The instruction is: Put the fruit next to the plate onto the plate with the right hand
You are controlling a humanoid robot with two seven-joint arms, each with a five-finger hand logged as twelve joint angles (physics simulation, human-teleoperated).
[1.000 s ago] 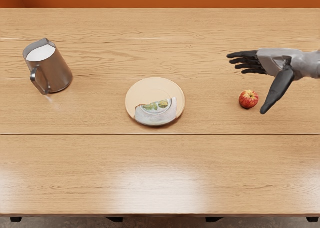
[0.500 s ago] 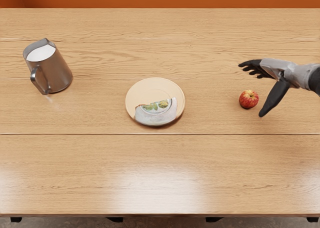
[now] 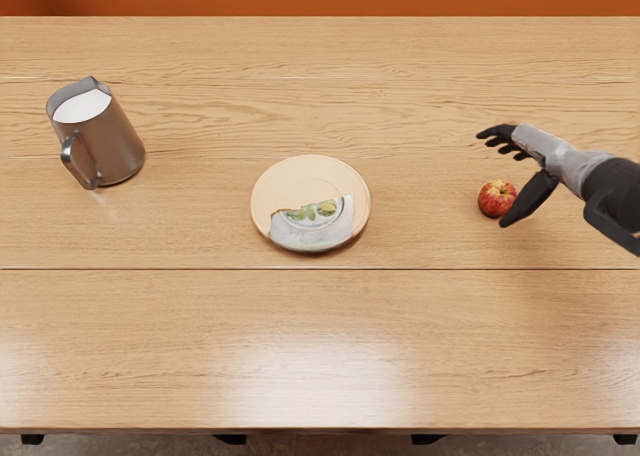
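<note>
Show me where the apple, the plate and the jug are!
apple point(image 3: 497, 198), head view, middle of its red skin.
plate point(image 3: 300, 181), head view, bare upper part above the food.
jug point(image 3: 110, 146), head view, its metal side wall.

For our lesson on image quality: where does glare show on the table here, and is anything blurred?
Head view: broad pale glare on the near part of the light wooden table; also head view, the small red apple, round tan plate and grey metal jug look sharp, casting only faint soft shadows.
</note>
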